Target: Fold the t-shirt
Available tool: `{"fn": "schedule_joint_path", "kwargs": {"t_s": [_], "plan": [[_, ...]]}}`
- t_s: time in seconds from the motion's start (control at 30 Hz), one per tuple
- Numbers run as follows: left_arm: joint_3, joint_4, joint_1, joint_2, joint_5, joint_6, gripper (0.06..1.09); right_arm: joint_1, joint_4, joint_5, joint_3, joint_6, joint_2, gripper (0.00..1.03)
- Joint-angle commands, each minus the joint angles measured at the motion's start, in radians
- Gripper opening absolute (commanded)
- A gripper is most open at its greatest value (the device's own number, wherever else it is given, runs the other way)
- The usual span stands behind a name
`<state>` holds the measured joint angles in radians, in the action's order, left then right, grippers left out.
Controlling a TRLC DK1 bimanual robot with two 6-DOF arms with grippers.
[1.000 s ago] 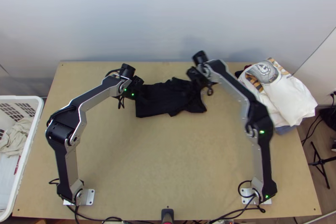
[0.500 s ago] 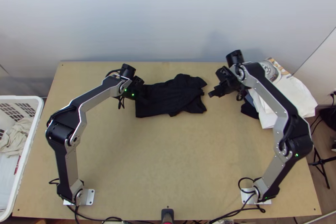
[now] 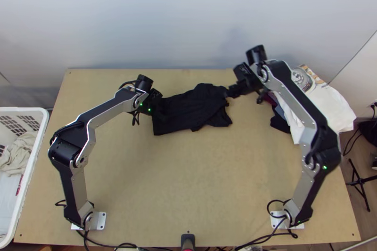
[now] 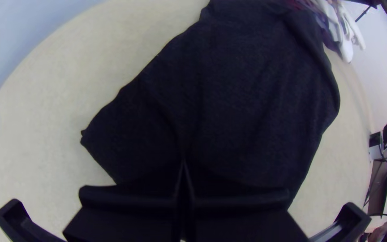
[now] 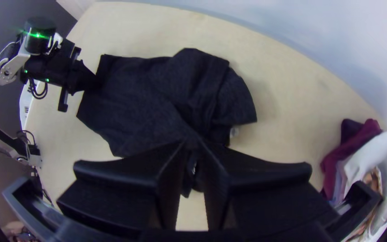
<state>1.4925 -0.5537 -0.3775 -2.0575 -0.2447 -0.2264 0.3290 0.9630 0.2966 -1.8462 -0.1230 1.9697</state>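
Returning toward the t-shirt (image 3: 195, 109), right gripper (image 3: 230, 93), jaws slightly parted; left gripper (image 3: 162, 115), jaws closed on it

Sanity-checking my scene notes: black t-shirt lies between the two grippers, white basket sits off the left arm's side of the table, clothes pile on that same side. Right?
Pile side is wrong: the top view shows the clothes pile at the right arm's side. Rest stands: black t-shirt between the two grippers, white basket off the left arm's side.
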Motion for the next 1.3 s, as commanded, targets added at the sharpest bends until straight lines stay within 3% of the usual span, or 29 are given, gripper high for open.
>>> {"fn": "schedule_joint_path", "kwargs": {"t_s": [0.0,0.23,0.57,0.8,1.2,1.27], "plan": [[-0.014,0.006,-0.008,0.003,0.013,-0.001,0.1,0.085,0.01,0.042,-0.203,0.02,0.153,0.12],[-0.001,0.005,-0.006,-0.003,0.013,-0.001,0.1,0.104,0.01,0.098,-0.303,0.029,0.307,0.03],[0.008,-0.002,-0.003,-0.015,0.013,0.01,0.1,0.093,-0.029,0.131,-0.212,0.017,0.416,0.03],[0.014,-0.005,-0.001,-0.021,0.012,0.012,0.1,0.07,-0.027,0.13,-0.033,-0.021,0.267,0.03],[0.029,-0.009,-0.004,-0.032,0.013,0.012,0.1,-0.061,-0.04,0.13,0.45,-0.061,-0.157,0.03],[0.028,-0.011,-0.003,-0.029,0.012,0.013,0.1,-0.071,-0.038,0.13,0.49,-0.055,-0.204,0.09]]}}
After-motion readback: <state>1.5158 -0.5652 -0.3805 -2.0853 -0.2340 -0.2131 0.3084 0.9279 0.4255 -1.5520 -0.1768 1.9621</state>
